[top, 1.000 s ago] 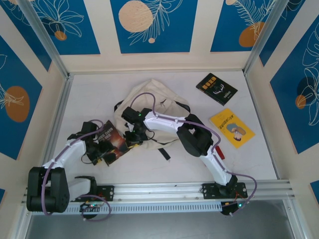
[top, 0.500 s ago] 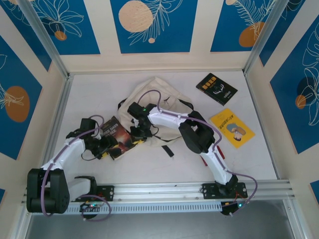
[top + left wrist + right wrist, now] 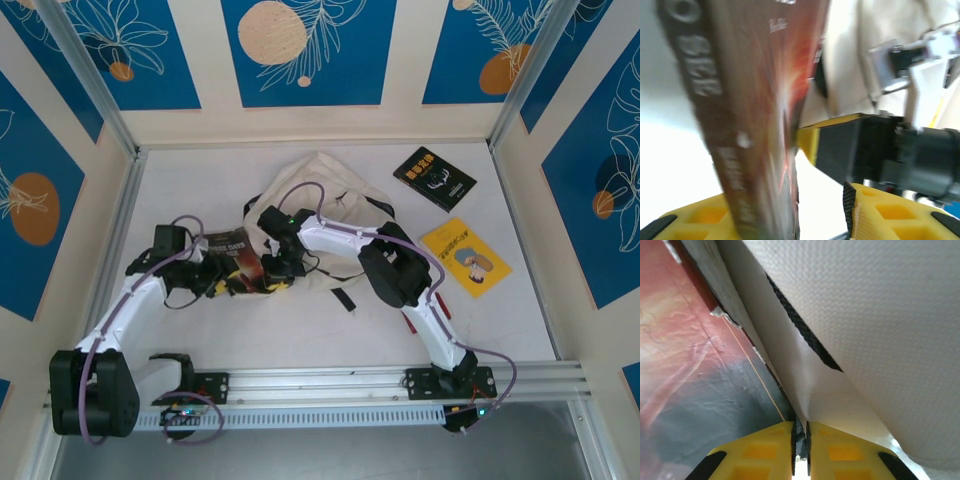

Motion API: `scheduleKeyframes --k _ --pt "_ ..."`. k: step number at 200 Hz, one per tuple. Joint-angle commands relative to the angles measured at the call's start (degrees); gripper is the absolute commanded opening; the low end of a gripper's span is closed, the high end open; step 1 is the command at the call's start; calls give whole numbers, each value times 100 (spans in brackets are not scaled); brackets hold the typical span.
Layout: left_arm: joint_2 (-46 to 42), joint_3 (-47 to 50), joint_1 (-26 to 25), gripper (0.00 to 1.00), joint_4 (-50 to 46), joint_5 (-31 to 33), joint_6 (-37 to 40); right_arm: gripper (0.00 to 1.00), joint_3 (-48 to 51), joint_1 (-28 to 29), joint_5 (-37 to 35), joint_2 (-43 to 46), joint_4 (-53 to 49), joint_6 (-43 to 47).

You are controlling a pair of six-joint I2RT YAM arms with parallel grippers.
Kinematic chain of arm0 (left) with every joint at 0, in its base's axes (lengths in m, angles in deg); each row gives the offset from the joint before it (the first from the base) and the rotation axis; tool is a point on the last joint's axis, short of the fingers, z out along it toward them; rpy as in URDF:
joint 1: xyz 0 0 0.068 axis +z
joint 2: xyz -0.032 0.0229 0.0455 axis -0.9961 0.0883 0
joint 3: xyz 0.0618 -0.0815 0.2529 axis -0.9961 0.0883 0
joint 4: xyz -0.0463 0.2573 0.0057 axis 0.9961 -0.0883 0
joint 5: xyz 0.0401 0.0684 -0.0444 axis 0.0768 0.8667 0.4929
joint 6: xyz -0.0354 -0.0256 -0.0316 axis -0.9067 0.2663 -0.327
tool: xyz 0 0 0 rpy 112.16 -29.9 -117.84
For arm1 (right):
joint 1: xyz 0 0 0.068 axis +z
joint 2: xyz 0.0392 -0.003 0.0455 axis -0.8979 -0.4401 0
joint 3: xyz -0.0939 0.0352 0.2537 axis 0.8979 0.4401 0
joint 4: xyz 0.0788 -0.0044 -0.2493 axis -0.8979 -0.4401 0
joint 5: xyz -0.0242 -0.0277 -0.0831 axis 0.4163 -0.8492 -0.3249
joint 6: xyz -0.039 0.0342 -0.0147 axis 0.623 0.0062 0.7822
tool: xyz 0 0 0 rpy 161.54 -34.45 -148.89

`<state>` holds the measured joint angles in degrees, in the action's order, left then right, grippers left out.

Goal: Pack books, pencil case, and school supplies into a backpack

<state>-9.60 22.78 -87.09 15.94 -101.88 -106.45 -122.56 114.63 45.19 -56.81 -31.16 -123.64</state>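
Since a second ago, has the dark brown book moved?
Yes. The dark brown book, held by the right gripper, has shifted away from the near rail, toward the backpack.

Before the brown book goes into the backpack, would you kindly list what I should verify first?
1. Left gripper holds the brown book: not yet, the fingers are still closing.
2. Right gripper pinches the backpack fabric: no, it pinches the book's edge.
3. Opening wide enough for the book: cannot tell.
4. Book's leading edge inside the opening: cannot tell, the right gripper covers it from above.
5. Black book and yellow book clear of both arms: ok, lying apart to the right.
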Motion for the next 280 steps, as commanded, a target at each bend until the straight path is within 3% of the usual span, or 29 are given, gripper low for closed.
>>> scheduleKeyframes --k 1,42,98,130,160,193,219,250,280 --pt "173 -168 -12 45 217 -352 -7 16 174 103 79 -203 -169 -85" --pt "443 -335 -13 35 -252 151 286 16 253 71 61 -116 -140 -105" --pt "351 -891 -9 8 -1201 1304 771 26 183 37 37 427 -48 -51" --pt "48 -1353 -8 1 -1695 1947 921 42 354 -26 23 1305 229 -151" --pt "-302 -1823 -17 1 -1742 1821 896 62 1050 -250 22 2328 793 -471" --pt "-612 -2054 -37 1 -914 1066 190 81 2230 -636 176 3628 1822 -1082" --pt "-738 -1955 -123 2 177 711 -773 89 3133 -1007 548 4469 2813 -1825" --pt "-811 -1743 -392 2 1495 791 -2023 93 4037 -1382 953 5168 4183 -3010" --pt "-779 -1648 -1029 3 2362 1279 -2796 95 4611 -1497 1053 5411 5595 -4213"
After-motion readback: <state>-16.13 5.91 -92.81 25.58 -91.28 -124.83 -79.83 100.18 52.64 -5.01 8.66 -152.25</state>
